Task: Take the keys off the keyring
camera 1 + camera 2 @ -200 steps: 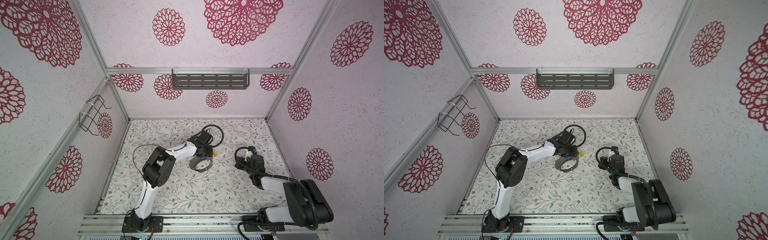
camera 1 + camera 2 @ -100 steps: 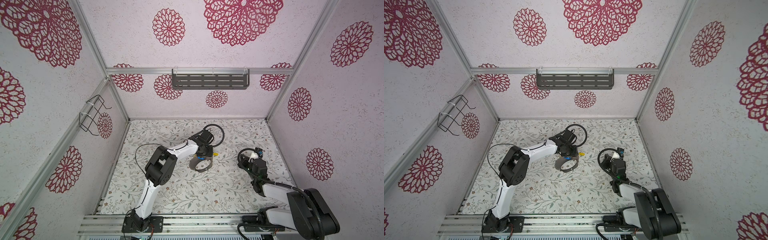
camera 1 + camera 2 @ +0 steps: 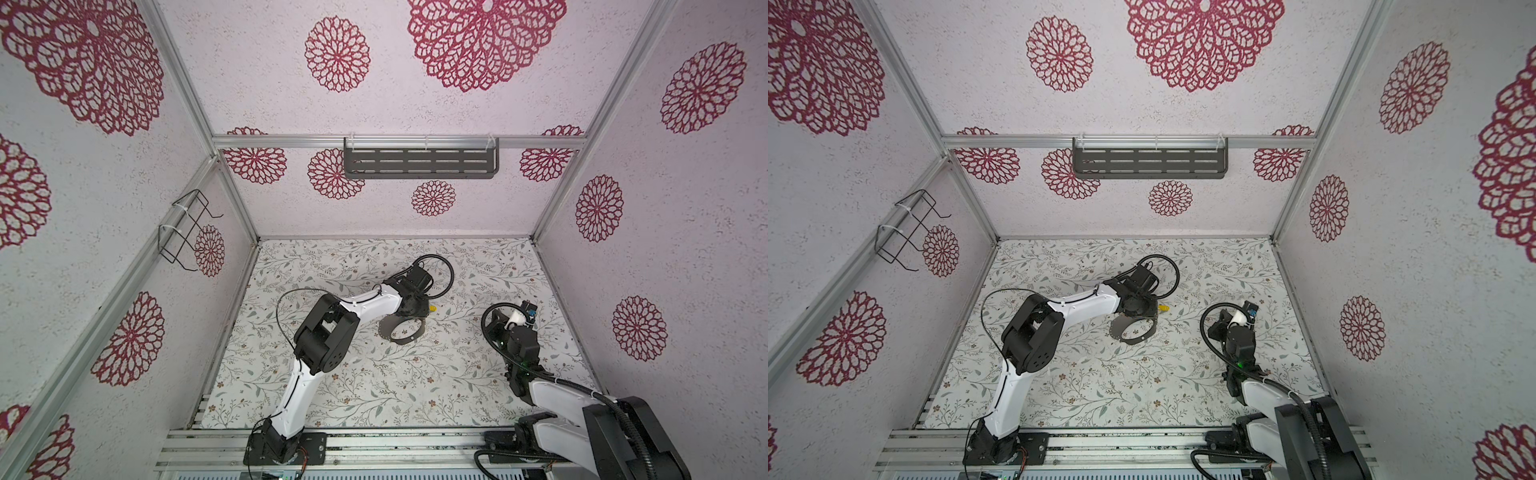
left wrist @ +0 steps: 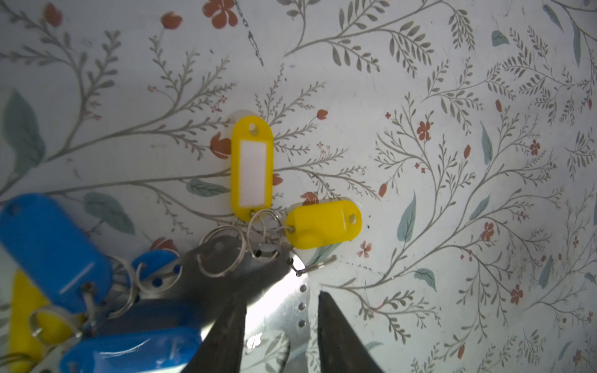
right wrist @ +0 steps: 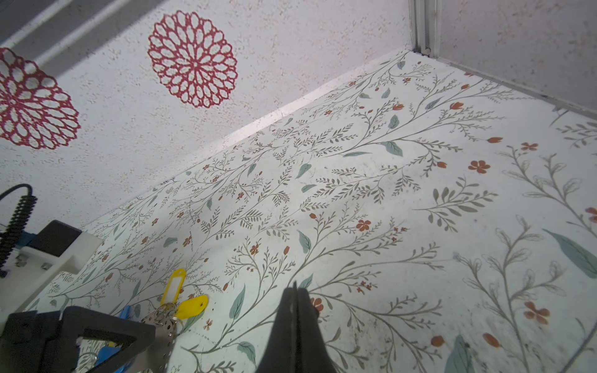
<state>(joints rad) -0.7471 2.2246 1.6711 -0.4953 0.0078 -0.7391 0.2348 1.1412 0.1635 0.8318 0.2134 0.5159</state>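
Nearest, the right gripper (image 5: 294,292) hangs well above the table (image 5: 420,210), fingers pressed together on nothing. Beyond it the left gripper (image 4: 280,294) stands part open astride the band of the keyring (image 4: 213,287), with one finger over the plate and one just outside its rim, a sliver of table between. The keys (image 4: 252,168), yellow and blue tags, hang from split rings along that rim and lie on the table. Farther off, a wire basket (image 3: 183,228) sits on the left wall and a slotted grey shelf (image 3: 419,163) on the back wall.

keyring (image 4: 223,284): thin grey holed plate on the floral mat | keys (image 4: 252,168): yellow and blue tags, hooked on by split-rings
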